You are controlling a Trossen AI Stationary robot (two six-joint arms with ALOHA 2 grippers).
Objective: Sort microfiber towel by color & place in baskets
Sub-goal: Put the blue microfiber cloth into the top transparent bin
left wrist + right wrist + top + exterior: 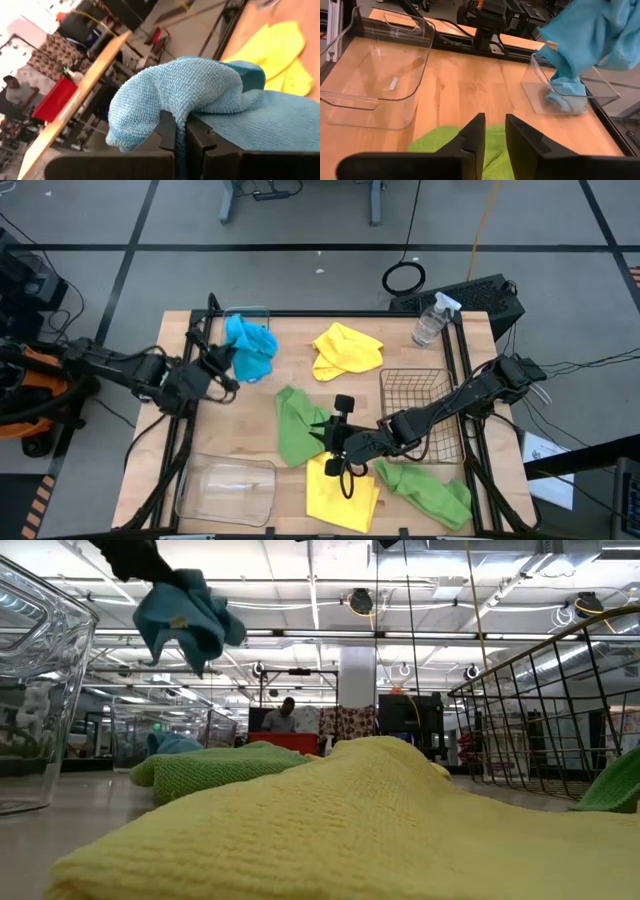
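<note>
My left gripper (pixel 226 370) is shut on a bright blue towel (pixel 252 348), held in the air beside the far-left clear tub (pixel 247 313). A second blue towel (pixel 563 96) lies in that tub. My right gripper (pixel 335 438) stands over the edge of a green towel (pixel 298 425) at mid-table, its fingers (pixel 476 131) a little apart. I cannot tell whether they touch the cloth. Another green towel (pixel 428 490) and a yellow towel (pixel 340 492) lie near the front edge. A second yellow towel (pixel 346 350) lies at the far middle. My left gripper pinches a bunched fold of the blue towel (pixel 176 116) between its two fingers. The cloth bulges over the fingertips, which come level from the table's left side. The towel is lifted clear and hangs slack below the gripper (pixel 185 615).
A dark wire basket (pixel 420 415) stands right of centre, under my right arm. A second clear tub (pixel 228 488) stands at the front left with nothing in it. A clear spray bottle (pixel 430 320) stands at the far right corner. A person shows in the room behind (pixel 280 715).
</note>
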